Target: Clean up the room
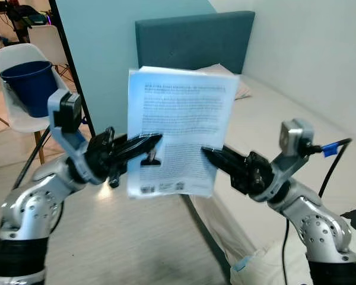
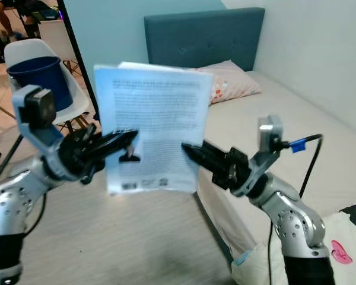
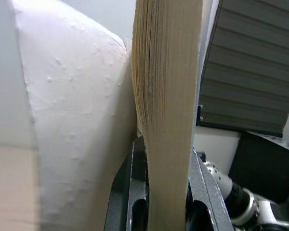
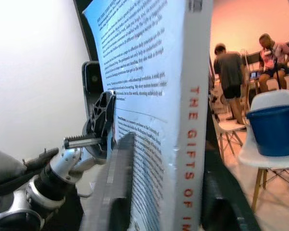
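Now: left gripper (image 1: pixel 143 145) and right gripper (image 1: pixel 210 155) clamp book (image 1: pixel 181 130) | bucket (image 1: pixel 28 83) on chair (image 1: pixel 15 113), contents unclear

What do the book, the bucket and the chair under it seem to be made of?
Book: paper, likely a softcover with a smooth, slightly glossy cover; cream page edges show. Held by the left gripper and right gripper.
Bucket: probably blue plastic, even matte colour.
Chair: white moulded shell, likely plastic, on wooden-looking legs.

Lighting: uneven indoor light, warmer in the background; glare washing out the book (image 1: pixel 181 127) cover. Focus: head views blurring softly; wrist views blurring near the end effector fingers (image 4: pixel 119 187).
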